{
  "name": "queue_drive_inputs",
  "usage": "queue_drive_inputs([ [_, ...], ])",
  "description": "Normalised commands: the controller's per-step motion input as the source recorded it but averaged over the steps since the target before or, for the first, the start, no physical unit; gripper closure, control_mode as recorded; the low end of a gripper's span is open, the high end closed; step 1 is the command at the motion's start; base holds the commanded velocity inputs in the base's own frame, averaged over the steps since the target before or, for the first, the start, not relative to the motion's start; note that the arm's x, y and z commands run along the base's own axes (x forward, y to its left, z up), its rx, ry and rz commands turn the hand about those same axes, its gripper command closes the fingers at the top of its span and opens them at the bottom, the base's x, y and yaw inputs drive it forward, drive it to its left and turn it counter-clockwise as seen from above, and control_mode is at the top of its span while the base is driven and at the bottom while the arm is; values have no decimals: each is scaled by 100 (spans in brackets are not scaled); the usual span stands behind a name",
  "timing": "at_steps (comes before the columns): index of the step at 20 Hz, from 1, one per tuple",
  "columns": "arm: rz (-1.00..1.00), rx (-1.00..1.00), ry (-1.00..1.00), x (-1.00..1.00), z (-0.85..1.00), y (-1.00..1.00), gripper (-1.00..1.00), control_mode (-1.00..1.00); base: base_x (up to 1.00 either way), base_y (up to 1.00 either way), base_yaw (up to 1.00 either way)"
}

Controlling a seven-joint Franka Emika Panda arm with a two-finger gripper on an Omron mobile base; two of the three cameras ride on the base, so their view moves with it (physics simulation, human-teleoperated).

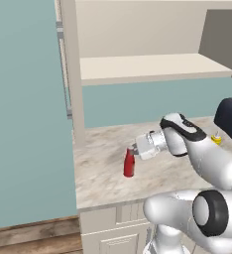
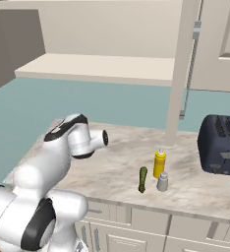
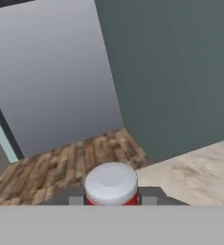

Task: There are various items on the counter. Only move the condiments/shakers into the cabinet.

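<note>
The small red bottle (image 1: 129, 163) with a white cap stands upright near the left end of the marbled counter (image 1: 100, 181). My gripper (image 1: 134, 149) reaches in from the right at its neck. In the hand view the white cap (image 3: 111, 183) sits tight between my two fingers (image 3: 151, 195), so the gripper is shut on the bottle. Further right on the counter (image 2: 112, 170) stand the yellow squeeze bottle (image 2: 159, 164) and the grey shaker (image 2: 162, 181), with the dark green vegetable (image 2: 143, 179) lying beside them. The cabinet's cream shelf (image 1: 147, 67) is above the counter.
A dark toaster (image 2: 222, 145) stands at the right end of the counter. The cabinet's tall side post (image 1: 73, 74) rises from the counter's left back corner, close behind the red bottle. The counter ends just left of the bottle, with wood floor (image 3: 71, 162) below.
</note>
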Motion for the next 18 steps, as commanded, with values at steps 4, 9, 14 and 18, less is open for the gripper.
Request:
queue_drive_inputs([
  [4, -47, 0, -3, -55, 100, -12, 100, -100, 0, 0, 0],
  [9, -49, 0, -2, -44, 100, -4, 100, -100, 0, 0, 0],
  [14, -49, -4, -6, -23, 100, 0, 100, -100, 0, 0, 0],
  [18, -37, -21, -1, -3, 100, -9, 100, -100, 0, 0, 0],
])
